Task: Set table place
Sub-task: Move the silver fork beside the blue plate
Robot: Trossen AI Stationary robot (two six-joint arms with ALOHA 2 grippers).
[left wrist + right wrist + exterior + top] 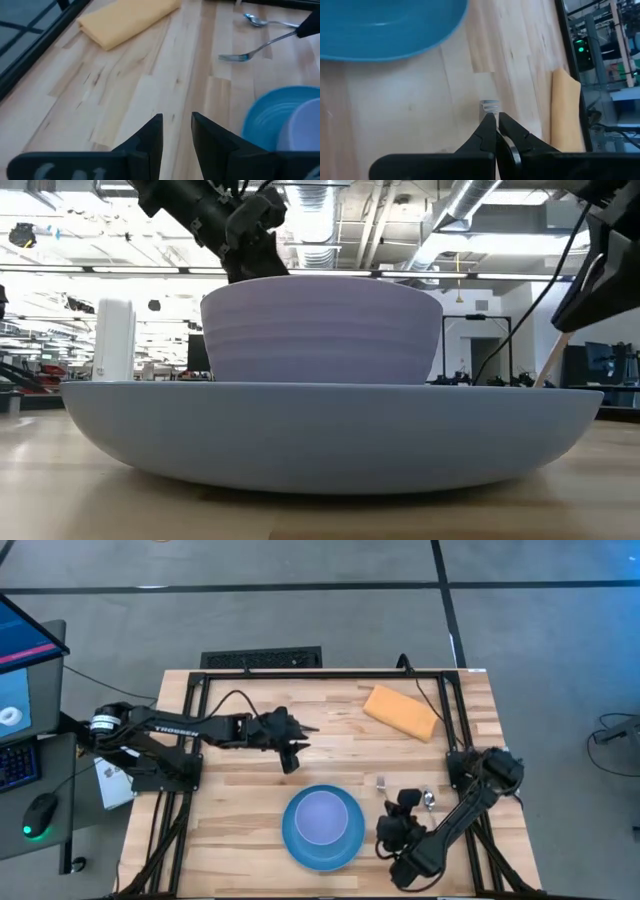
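Right gripper (496, 119) was clamped on the fork (260, 49) handle near the bench (240, 830) right edge, beside the blue plate (300, 840). Judged best: lower flat, release only once resting. Left gripper (176, 131) waited mid-bench, narrowly open.

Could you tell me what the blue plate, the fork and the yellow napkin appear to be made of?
The blue plate looks like smooth plastic or glazed ceramic: an even colour with soft glare. The fork, held by the right gripper, seems polished metal, thin, silvery and reflective. The yellow napkin appears to be matte folded cloth with soft edges.
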